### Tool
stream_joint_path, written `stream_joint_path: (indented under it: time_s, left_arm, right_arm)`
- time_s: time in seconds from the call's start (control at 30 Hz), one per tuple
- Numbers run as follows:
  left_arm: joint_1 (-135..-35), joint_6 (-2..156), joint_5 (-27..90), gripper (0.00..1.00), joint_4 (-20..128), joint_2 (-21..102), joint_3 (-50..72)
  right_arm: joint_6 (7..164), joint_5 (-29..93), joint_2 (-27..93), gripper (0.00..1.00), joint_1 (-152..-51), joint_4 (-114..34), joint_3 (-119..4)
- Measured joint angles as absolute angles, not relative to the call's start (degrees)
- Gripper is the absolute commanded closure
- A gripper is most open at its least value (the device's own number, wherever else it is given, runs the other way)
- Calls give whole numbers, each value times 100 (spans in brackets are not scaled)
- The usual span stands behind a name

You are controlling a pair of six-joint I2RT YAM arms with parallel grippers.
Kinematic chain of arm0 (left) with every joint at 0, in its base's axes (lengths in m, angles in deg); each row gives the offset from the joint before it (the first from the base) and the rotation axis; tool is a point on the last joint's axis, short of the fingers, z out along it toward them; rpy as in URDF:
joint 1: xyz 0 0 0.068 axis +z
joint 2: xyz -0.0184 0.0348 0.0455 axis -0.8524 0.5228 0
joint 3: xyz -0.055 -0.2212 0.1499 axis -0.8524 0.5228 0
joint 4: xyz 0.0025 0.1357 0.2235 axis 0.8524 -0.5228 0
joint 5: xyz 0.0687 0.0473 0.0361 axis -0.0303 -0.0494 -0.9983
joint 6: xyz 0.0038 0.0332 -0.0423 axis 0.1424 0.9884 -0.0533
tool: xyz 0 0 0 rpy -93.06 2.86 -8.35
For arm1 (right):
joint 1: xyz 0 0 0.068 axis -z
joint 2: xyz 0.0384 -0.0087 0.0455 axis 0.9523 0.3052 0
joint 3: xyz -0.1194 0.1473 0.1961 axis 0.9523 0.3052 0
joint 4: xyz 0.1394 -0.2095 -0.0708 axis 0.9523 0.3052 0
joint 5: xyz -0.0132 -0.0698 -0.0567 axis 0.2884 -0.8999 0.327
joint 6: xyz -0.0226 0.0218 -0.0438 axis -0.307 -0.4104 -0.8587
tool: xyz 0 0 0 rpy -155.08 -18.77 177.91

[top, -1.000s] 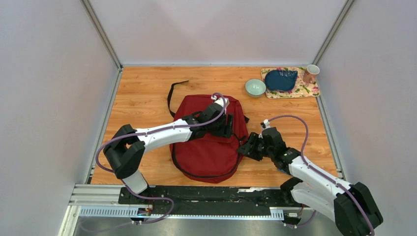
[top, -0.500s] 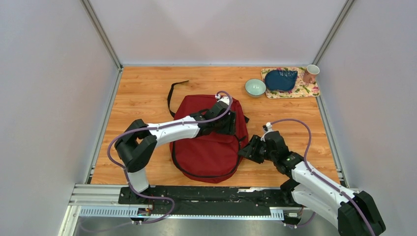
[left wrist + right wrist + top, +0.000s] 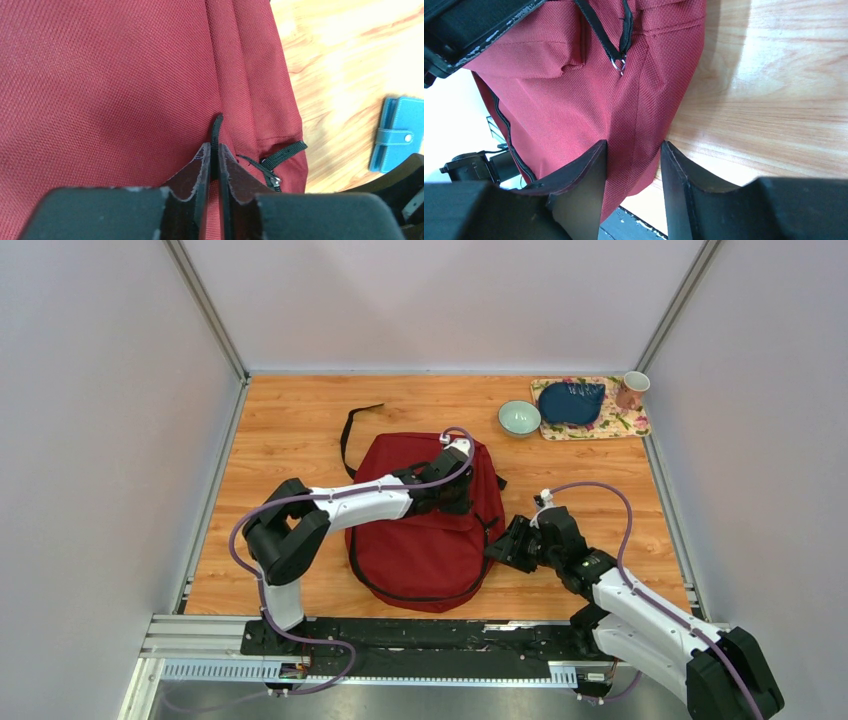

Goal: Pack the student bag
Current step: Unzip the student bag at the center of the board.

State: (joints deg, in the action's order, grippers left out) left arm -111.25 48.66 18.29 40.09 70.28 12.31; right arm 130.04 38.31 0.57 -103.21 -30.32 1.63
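1. The student bag (image 3: 425, 540) lies flat in the middle of the counter (image 3: 290, 440), with one black strap trailing toward the far left
2. Your left fingers (image 3: 192, 172) are pressed almost together on a thin black pull tab (image 3: 216, 127) near the bag's right edge, and they hold nothing else
3. Your right fingers (image 3: 584, 175) stand about half open astride the bag's right edge with red cloth between them; you cannot tell whether they actually pinch it
4. Expect soft, limp cloth. The bag looks slack and probably light, so it will likely bunch and drag rather than keep its shape. Take hold at the tab, a seam or a strap, and brace the body while you draw the zipper
5. The wood-grain counter looks smooth, so the bag may slide when pulled. A blue wallet (image 3: 392, 132) lies just beside the bag's right edge. A bowl (image 3: 519, 418), a flowered mat (image 3: 630, 425) and a mug (image 3: 632, 388) sit well apart in the far right corner. Grey walls (image 3: 440, 300) close in three sides, so your room to swing is limited
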Motion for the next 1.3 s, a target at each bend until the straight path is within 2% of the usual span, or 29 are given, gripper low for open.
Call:
stream_joint_path:
  time_s: [0.03, 0.1, 0.27, 0.3, 0.33, 0.43, 0.53, 0.73, 0.9, 0.97, 1.0, 1.3]
  left_arm:
    - [-11125, 4873, 1827, 94, 4000, 7057, 1211]
    - [-11125, 4882, 1827, 100, 3957, 7111, 1156]
    - [-11123, 4908, 1827, 100, 3935, 7159, 1121]
    - [-11125, 4912, 1827, 99, 3935, 7159, 1119]
    - [-11125, 4921, 1827, 90, 3933, 7162, 1115]
    - [-11125, 4976, 1847, 80, 3933, 7162, 1106]
    - [-11125, 5030, 1906, 75, 3920, 7203, 1027]
    - [-11125, 5159, 2076, 74, 3777, 7463, 689]
    - [-11119, 5253, 2142, 80, 3666, 7623, 577]
    - [-11119, 5282, 2138, 91, 3638, 7634, 577]
    - [-11119, 5306, 2135, 100, 3629, 7638, 577]
    - [-11119, 5478, 2162, 100, 3607, 7638, 577]
  right_arm:
    - [12995, 3831, 57, 55, -10321, -3032, 163]
    - [12982, 3831, 57, 55, -10321, -3026, 163]
    - [12954, 3829, 57, 55, -10321, -3019, 163]
    - [12951, 3829, 57, 55, -10321, -3017, 163]
    - [12949, 3829, 57, 55, -10321, -3017, 163]
    - [12949, 3826, 57, 55, -10321, -3017, 163]
    - [12949, 3829, 57, 55, -10321, -3015, 163]
    - [12936, 3826, 59, 55, -10321, -3006, 163]
    - [12925, 3826, 68, 55, -10321, -2980, 163]
    - [12925, 3824, 68, 55, -10321, -2958, 163]
    - [12925, 3824, 68, 55, -10321, -2947, 163]
    - [12923, 3818, 66, 55, -10321, -2868, 158]
